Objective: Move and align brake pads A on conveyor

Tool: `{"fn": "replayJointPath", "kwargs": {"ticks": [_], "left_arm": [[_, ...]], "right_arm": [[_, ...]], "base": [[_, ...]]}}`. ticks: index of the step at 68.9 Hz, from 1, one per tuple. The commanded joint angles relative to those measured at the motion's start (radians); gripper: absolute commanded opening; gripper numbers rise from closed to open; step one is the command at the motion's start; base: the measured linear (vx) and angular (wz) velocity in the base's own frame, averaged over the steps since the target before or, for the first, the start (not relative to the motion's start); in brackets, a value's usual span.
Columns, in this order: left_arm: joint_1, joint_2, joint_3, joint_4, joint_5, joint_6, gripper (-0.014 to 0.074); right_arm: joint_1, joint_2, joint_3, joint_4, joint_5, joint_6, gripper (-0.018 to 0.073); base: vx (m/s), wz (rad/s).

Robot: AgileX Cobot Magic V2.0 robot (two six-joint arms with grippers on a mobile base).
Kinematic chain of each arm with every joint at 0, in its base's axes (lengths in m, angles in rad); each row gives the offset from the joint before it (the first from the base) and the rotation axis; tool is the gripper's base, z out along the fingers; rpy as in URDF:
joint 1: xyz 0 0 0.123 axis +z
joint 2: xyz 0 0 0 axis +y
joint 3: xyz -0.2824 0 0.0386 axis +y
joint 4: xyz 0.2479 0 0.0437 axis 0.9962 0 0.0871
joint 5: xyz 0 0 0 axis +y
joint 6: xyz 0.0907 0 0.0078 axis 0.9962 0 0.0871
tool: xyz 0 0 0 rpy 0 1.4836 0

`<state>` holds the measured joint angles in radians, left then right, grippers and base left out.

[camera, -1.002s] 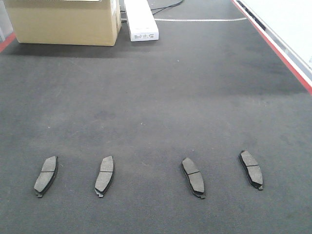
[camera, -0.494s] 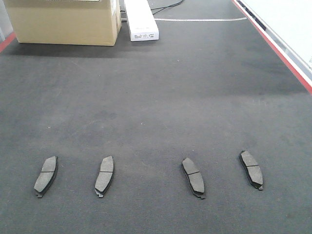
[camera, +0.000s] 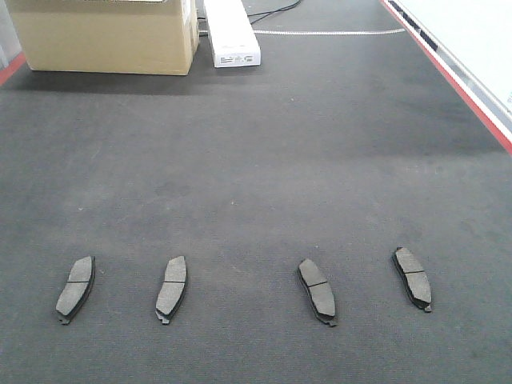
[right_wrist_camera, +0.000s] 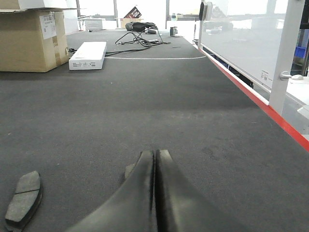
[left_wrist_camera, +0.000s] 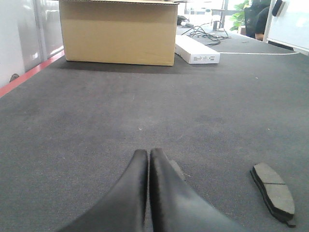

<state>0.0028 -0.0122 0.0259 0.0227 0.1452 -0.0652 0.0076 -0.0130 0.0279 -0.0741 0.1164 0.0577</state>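
Here, both pairs of black fingers, left (left_wrist_camera: 148, 159) and right (right_wrist_camera: 155, 159), are pressing fully together, gripping nothing, hovering low over the dark grey matte conveyor belt (camera: 264, 160). Four flat curved grey brake pads (camera: 172, 286) are lying in a row on it, well apart from the tan cardboard box (camera: 104, 36).

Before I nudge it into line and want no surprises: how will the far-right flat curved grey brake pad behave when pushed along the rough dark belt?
The far-right flat curved grey brake pad lies flat, so it should slide, not roll or tip. The rough dark belt probably drags on it, so an off-centre push may pivot it. With its dark backing plate, it looks rigid and probably heavy for its size.
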Motion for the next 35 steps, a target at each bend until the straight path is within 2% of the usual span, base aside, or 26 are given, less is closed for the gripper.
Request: {"fn": "replayJointPath", "kwargs": {"ticks": [1, 35], "left_arm": [[-0.001, -0.016, 0.018, 0.000, -0.078, -0.005, -0.0006], [-0.001, -0.016, 0.018, 0.000, -0.078, -0.005, -0.0006]], "right_arm": [[-0.008, -0.009, 0.012, -0.004, -0.079, 0.000, -0.0012], [-0.008, -0.009, 0.012, -0.004, -0.079, -0.001, -0.0012]], "base": [[0.00, 0.00], [0.00, 0.00]]}}
